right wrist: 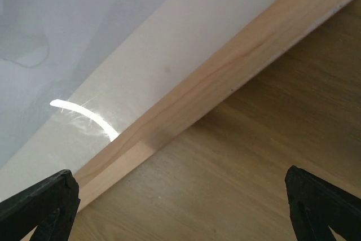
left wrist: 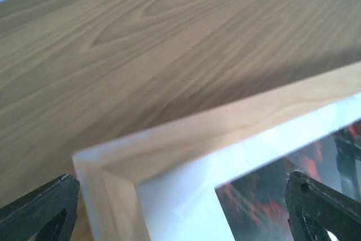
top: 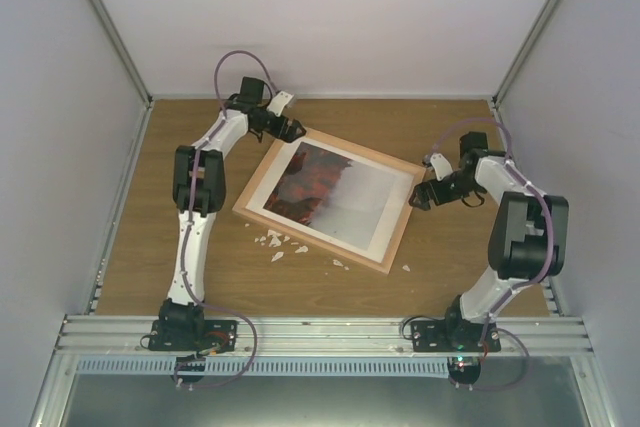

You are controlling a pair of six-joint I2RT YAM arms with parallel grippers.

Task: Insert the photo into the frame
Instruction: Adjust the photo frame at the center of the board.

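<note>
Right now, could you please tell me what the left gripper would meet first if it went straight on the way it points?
The left gripper would most likely meet the frame first, at its wooden corner rail, with the photo just beyond; depth is hard to judge.

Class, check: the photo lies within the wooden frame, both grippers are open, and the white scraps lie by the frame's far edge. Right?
No: the top view shows the white scraps lying by the near edge of the frame. The rest holds.
</note>
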